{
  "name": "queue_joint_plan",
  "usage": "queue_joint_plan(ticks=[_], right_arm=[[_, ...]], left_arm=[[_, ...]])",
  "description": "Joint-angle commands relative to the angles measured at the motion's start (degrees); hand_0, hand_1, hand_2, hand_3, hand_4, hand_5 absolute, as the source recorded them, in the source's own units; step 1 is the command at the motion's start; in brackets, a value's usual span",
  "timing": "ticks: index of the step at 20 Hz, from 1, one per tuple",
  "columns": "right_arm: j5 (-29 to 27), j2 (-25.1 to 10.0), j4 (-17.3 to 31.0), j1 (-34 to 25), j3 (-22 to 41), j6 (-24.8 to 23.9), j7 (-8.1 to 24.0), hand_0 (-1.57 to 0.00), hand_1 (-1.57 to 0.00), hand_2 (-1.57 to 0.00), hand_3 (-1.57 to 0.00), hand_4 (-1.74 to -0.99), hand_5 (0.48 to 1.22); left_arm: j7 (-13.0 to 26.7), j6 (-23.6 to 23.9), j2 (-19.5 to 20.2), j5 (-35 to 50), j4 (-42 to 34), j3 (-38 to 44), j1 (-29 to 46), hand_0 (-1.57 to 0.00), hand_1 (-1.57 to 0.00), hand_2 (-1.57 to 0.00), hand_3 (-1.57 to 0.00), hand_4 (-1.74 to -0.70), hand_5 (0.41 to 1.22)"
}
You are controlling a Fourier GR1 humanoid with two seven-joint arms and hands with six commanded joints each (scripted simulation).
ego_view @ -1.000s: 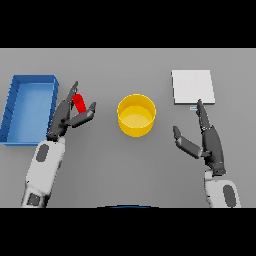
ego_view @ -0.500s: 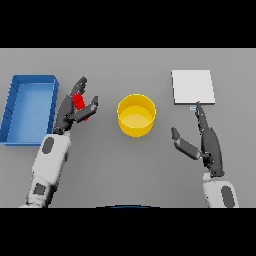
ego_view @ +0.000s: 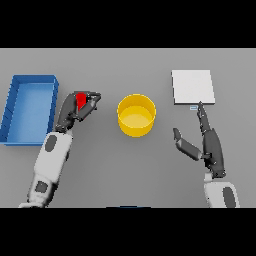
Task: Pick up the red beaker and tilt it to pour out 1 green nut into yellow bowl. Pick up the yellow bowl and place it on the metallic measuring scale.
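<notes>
A: What is seen around the task's things, and is anything in the way?

B: A blue tray [ego_view: 15, 107] is set at the left on the grey table [ego_view: 125, 175], just beside the left hand [ego_view: 75, 110]. The metallic measuring scale [ego_view: 193, 87], a pale square plate, lies far right. The yellow bowl [ego_view: 136, 115] stands between the two hands, apart from both. Bare table is seen between the left hand and the bowl, and between the bowl and the scale.

A: How does the red beaker look?

B: Only a small red patch of the red beaker [ego_view: 80, 100] is shown; the rest is covered by dark fingers [ego_view: 92, 96], which are curled and clamped round it. It is held left of the bowl. The nut cannot be made out.

A: And the right hand?

B: The right hand [ego_view: 210, 142] is held near right, its fingers straight and apart, the thumb spread to the left, one fingertip pointing at the near edge of the scale.

A: What differs from half a second ago?

B: The fingers have been closed further over the beaker, so less red is shown. The bowl, tray and scale are unmoved, and the right hand is much as it was.
</notes>
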Motion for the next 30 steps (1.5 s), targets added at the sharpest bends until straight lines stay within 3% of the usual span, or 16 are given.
queue_joint_plan(ticks=[1, 5, 10, 15, 21, 25, 30], right_arm=[[-0.40, 0.32, -0.35, 0.02, 0.02, 0.08, 0.29, 0.00, 0.00, 0.00, 0.00, -1.258, 0.644], [0.25, 0.30, -0.94, 0.21, 0.29, -0.25, 0.62, 0.00, 0.00, 0.00, 0.00, -1.258, 0.646], [0.33, -0.13, -0.52, -0.37, 0.02, -0.26, 0.18, 0.00, 0.00, 0.00, 0.00, -1.263, 0.654], [0.83, -0.92, -0.46, 0.10, 0.04, 0.08, 0.05, 0.00, 0.00, 0.00, 0.00, -1.256, 0.671], [1.80, -0.57, -1.01, -0.03, 0.70, -0.16, 1.68, 0.00, 0.00, 0.00, 0.00, -1.254, 0.680], [1.36, 0.00, -1.15, -0.18, 1.13, 0.38, 1.75, 0.00, 0.00, 0.00, 0.00, -1.254, 0.687], [0.89, -0.37, -1.25, 0.27, 0.51, 0.38, 1.50, 0.00, 0.00, 0.00, 0.00, -1.270, 0.700]], left_arm=[[-0.42, 0.63, -0.21, 0.08, 0.59, 0.15, -0.28, -1.42, -1.42, -1.43, -1.38, -1.55, 1.159], [-2.21, 2.26, -1.57, 3.13, -2.22, 1.10, 0.13, -1.51, -1.51, -1.51, -1.49, -1.66, 1.128], [0.29, 2.89, 0.40, 2.16, -9.59, -2.07, 0.73, -1.55, -1.55, -1.55, -1.54, -1.72, 1.114], [10.16, 0.31, 5.91, -5.74, -14.24, -10.37, -1.47, -1.56, -1.56, -1.56, -1.56, -1.73, 1.125], [15.09, 0.07, 7.41, -10.94, -9.90, -15.15, -7.39, -1.57, -1.57, -1.57, -1.56, -1.73, 1.114], [19.48, -0.34, 10.40, -20.24, -7.27, -22.43, -11.94, -1.57, -1.57, -1.57, -1.57, -1.74, 1.133], [21.38, -3.12, 12.91, -30.09, -3.95, -31.65, -17.62, -1.57, -1.57, -1.57, -1.57, -1.74, 1.173]])
